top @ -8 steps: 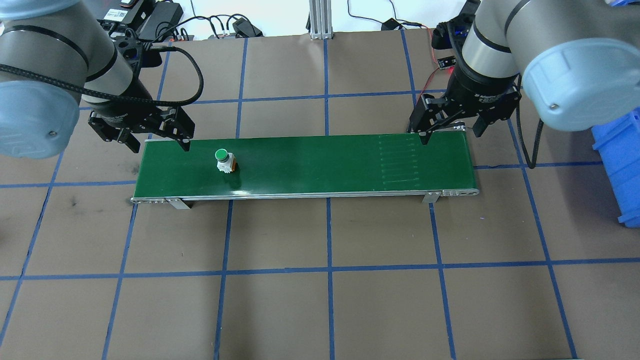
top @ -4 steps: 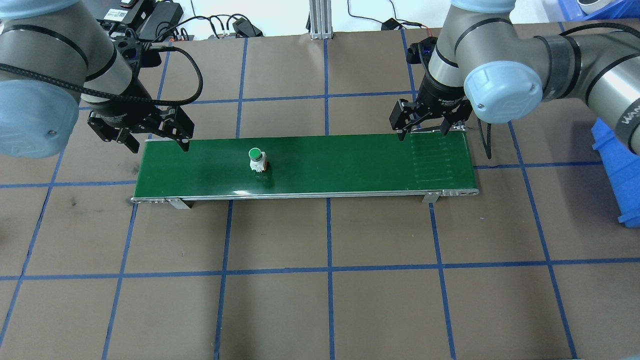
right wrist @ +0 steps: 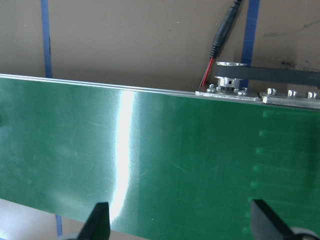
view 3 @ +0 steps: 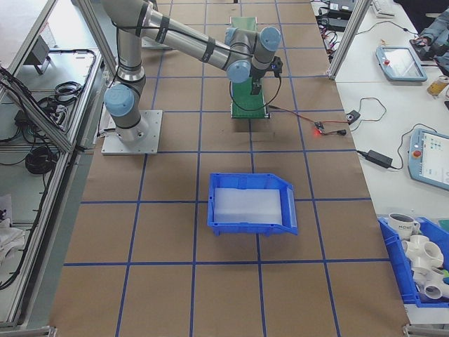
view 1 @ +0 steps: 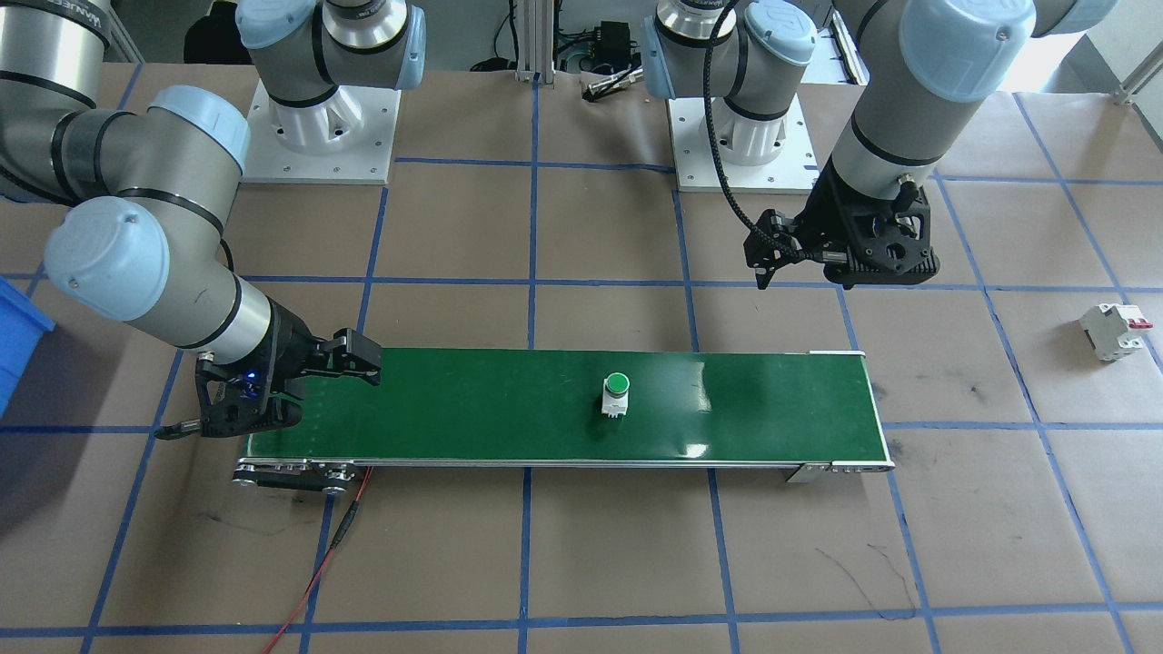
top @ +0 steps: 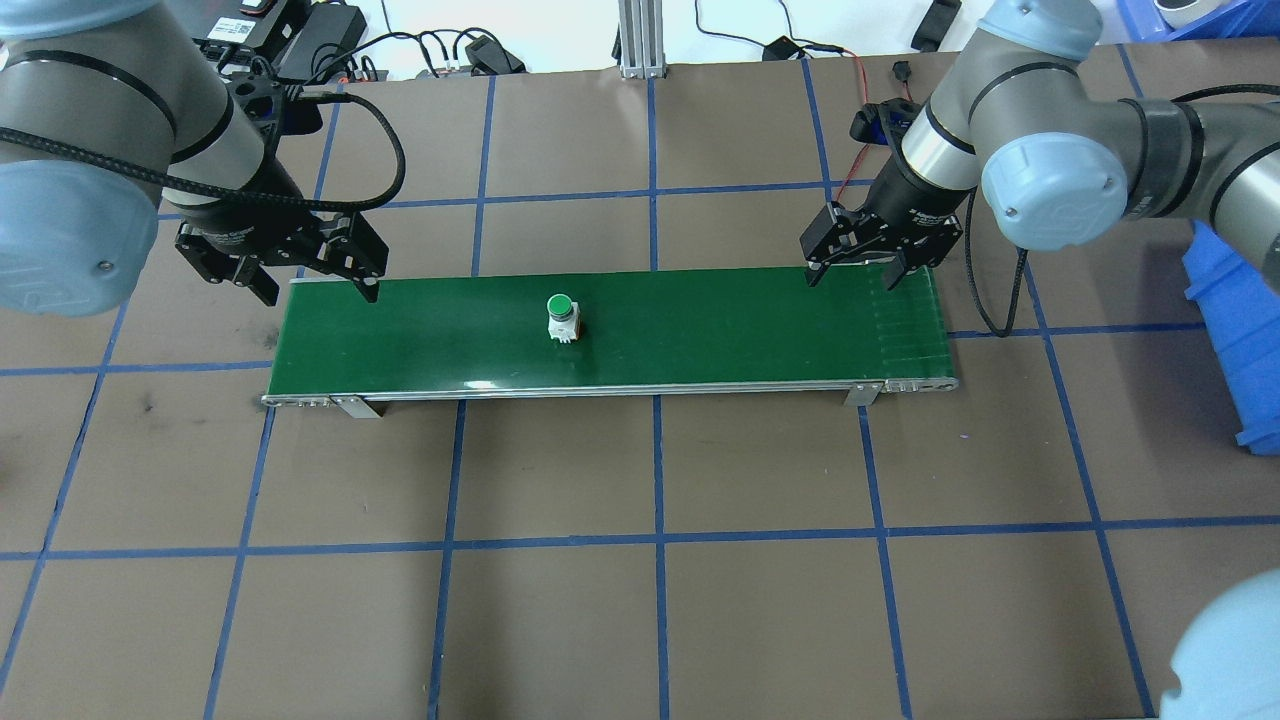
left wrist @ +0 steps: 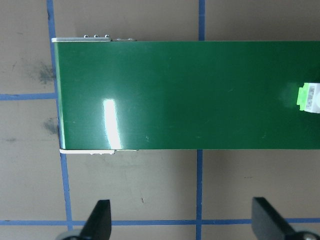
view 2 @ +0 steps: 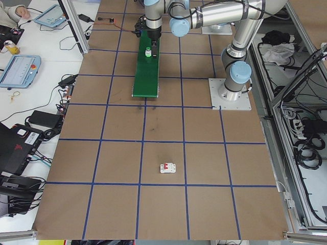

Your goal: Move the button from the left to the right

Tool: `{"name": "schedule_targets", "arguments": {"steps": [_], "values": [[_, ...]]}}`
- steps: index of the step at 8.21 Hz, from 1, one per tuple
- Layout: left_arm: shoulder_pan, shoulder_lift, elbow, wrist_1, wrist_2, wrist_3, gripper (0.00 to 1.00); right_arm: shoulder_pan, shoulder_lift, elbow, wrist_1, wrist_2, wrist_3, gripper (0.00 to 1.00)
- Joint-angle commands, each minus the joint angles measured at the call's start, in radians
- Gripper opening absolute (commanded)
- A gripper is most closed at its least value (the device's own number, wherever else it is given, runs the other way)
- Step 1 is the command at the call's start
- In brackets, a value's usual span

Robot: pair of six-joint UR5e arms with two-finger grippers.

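we see the button (top: 561,317) upright at mid-frame on the green belt (top: 700,340). the left gripper (top: 318,278) and right gripper (top: 862,272) hover spread wide, holding nothing.

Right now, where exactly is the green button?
In the overhead view the button stands upright on the green conveyor belt, slightly left of its middle, between both grippers and touching neither.

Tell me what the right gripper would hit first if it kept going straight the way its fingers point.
The right gripper points down with its jaws open. Straight on it would most likely meet the green conveyor belt near its far edge; the button sits well aside. Exact depth is unclear.
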Motion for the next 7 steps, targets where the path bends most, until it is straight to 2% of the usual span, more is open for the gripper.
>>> {"name": "schedule_targets", "arguments": {"steps": [1, 7], "values": [[0.000, -0.002, 0.000, 0.006, -0.005, 0.000, 1.00, -0.018, -0.003, 0.008, 0.000, 0.034, 0.035, 1.00], [0.002, 0.000, -0.003, 0.007, -0.004, -0.011, 1.00, -0.016, -0.007, 0.006, -0.040, 0.049, 0.189, 1.00]]}}
